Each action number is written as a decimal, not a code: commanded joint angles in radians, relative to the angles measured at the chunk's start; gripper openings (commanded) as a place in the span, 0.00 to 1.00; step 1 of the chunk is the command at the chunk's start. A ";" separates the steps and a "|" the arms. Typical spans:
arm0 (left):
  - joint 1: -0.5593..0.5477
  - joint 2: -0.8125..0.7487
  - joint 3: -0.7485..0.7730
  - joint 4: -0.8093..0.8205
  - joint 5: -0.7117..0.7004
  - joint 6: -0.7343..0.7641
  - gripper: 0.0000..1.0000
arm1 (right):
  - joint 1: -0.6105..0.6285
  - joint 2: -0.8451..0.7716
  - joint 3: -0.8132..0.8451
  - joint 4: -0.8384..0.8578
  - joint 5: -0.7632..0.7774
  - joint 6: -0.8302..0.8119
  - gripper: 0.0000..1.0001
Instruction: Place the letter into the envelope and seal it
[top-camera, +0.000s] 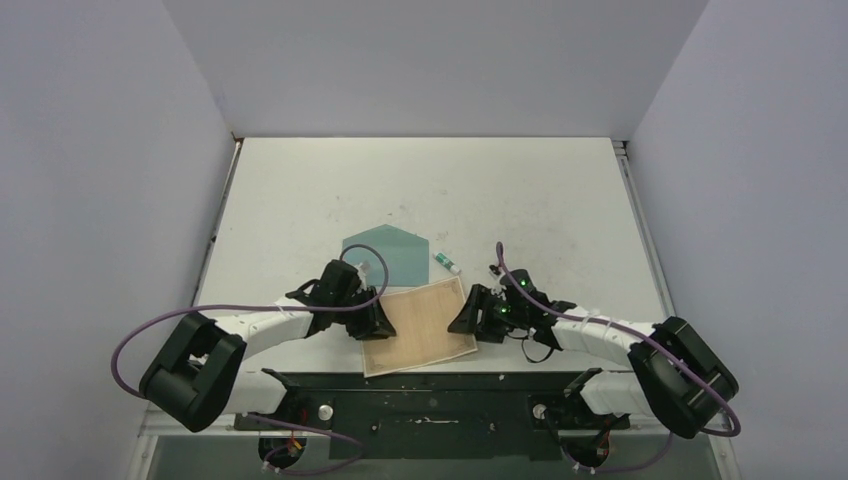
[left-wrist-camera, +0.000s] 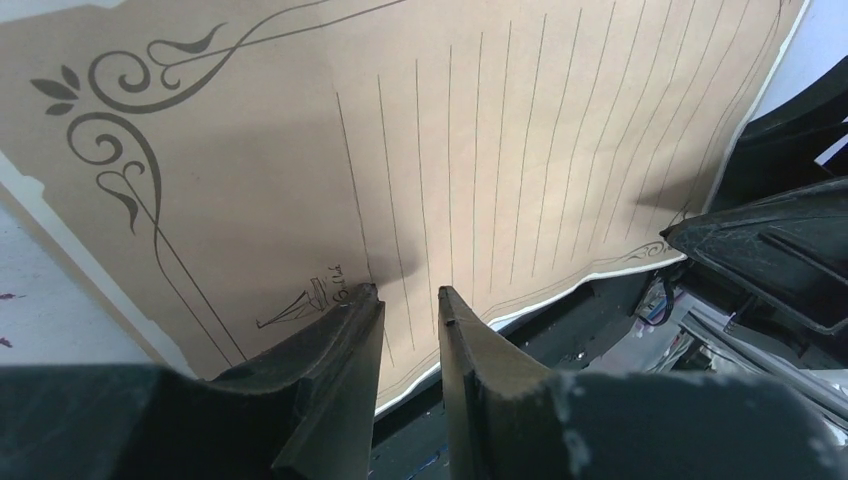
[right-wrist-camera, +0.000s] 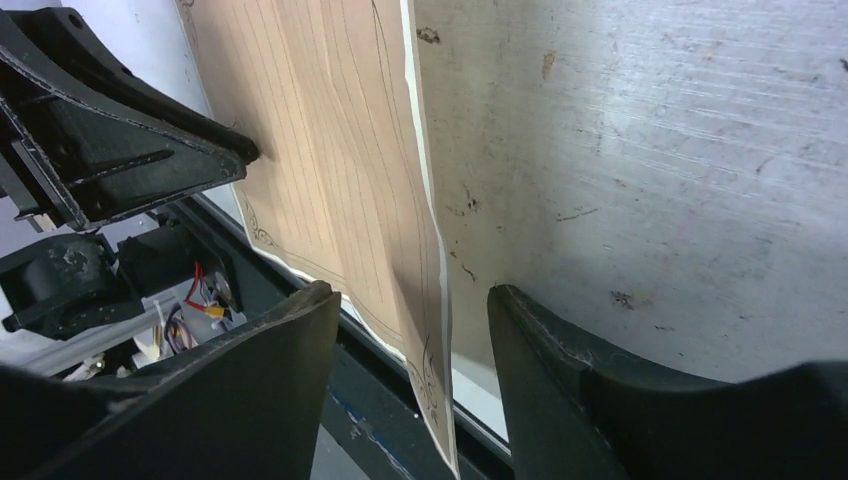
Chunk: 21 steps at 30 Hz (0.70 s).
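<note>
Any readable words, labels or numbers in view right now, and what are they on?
letter: tiny lettering beside a small sailboat sketch at its border, turned and too small to read.
glue stick: label too small to read.
No other text is visible.

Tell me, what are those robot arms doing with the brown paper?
They are reaching for the letter, which lies at the near edge of the table and overhangs it. The left arm has its jaws a narrow gap apart at one side of the sheet; the right arm has wider-open jaws straddling the opposite edge. The teal envelope lies behind, flap open, with a glue stick beside it. The letter is not in it yet.
</note>
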 joint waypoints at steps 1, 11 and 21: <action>-0.004 -0.011 -0.002 0.001 -0.023 -0.016 0.26 | 0.002 0.044 -0.003 0.077 -0.010 0.005 0.55; 0.017 -0.206 0.058 -0.035 -0.057 0.053 0.52 | 0.009 0.003 0.112 0.013 0.051 -0.124 0.05; 0.253 -0.321 0.314 -0.115 0.223 0.275 0.96 | -0.062 -0.108 0.406 -0.275 -0.130 -0.476 0.05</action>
